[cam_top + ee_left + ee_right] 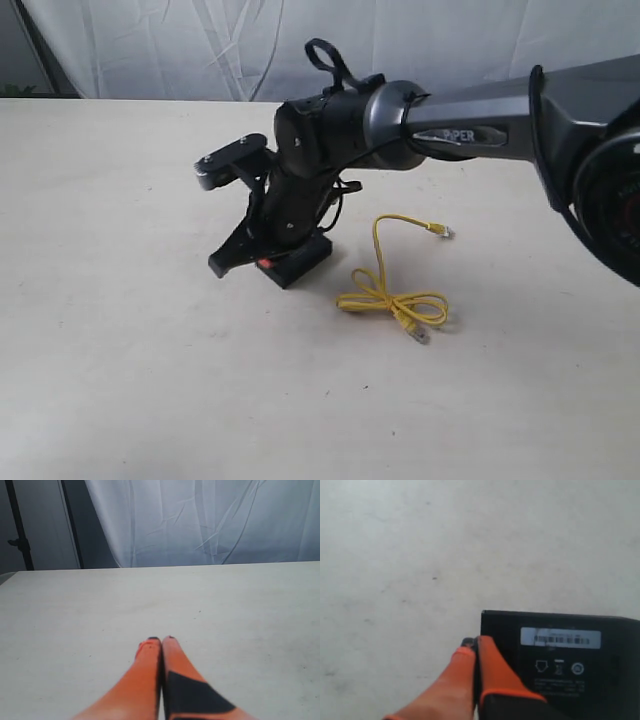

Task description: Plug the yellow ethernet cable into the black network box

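The black network box (306, 258) lies flat on the pale table, partly under my right arm. My right gripper (256, 262) is down at the box's left end. In the right wrist view its orange fingers (470, 660) are pressed together, shut, one of them lying over the box's corner (492, 625). A pale label strip (560, 638) shows on the box (600, 680). The yellow ethernet cable (392, 298) lies loose to the right of the box, knotted in a bow, with clear plugs (443, 231) at both ends. My left gripper (161, 639) is shut on nothing over bare table.
The right arm (470, 125) stretches across the table from the right edge, above the cable's far end. A white curtain (300, 40) hangs behind the table's back edge. Dark stand poles (20, 525) rise beyond the table in the left wrist view.
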{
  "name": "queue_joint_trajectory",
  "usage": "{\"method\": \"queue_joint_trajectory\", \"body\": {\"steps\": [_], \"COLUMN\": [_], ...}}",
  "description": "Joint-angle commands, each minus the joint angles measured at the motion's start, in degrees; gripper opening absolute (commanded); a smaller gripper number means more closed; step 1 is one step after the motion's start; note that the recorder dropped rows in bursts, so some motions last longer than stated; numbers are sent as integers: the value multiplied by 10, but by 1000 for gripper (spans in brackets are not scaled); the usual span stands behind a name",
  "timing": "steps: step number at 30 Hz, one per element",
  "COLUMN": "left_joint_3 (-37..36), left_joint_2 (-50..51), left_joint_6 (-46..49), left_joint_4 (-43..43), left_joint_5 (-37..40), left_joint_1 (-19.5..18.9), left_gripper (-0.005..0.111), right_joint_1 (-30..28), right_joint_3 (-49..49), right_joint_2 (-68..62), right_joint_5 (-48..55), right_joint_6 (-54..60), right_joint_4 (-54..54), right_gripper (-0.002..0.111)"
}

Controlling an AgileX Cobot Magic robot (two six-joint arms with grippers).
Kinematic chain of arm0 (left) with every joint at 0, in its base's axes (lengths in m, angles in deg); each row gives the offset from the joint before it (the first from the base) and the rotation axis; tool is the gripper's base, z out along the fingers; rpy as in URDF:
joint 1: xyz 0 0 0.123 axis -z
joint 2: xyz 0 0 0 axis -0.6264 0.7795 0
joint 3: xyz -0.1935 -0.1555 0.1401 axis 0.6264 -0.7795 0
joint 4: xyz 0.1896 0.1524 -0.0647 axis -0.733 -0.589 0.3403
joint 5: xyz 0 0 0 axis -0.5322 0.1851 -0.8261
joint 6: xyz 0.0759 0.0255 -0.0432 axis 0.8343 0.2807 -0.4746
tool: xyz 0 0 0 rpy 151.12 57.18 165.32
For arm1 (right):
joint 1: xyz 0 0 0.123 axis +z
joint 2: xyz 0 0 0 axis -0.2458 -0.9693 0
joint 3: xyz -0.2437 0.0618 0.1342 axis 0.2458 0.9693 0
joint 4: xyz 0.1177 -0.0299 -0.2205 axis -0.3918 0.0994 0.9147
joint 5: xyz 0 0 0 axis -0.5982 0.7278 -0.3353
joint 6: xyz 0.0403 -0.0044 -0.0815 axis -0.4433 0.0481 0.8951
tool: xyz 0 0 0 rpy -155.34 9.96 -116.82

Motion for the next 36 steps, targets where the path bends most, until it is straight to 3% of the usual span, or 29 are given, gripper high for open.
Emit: {"method": "queue_joint_trajectory", "body": {"steps": [1, 10, 18, 23, 29, 36], "left_joint_3": [-2, -2, -2, -2, -2, -2], "left_joint_2": [-3, -3, -3, -3, -3, -3], "left_joint_6": [-2, -2, -2, -2, -2, -2], "left_joint_4": [3, 3, 3, 3, 3, 3], "left_joint_5": [-2, -2, -2, -2, -2, -2], "left_joint_1": [-1, -1, -1, -1, -1, -1], "left_gripper": [0, 0, 0, 0, 0, 0], "right_joint_1": [-41, -98, -110, -110, -110, -110], "right_joint_3": [-3, -3, -3, -3, -3, -3], "right_joint_2": [-1, 35, 13, -12, -17, -17], "right_joint_5": [-5, -28, -71, -72, -32, 58], "right_joint_6": [-51, -65, -65, -65, -68, -138], "right_joint_4": [11, -28, 62, 64, 91, 205], "right_gripper": [0, 0, 0, 0, 0, 0]}}
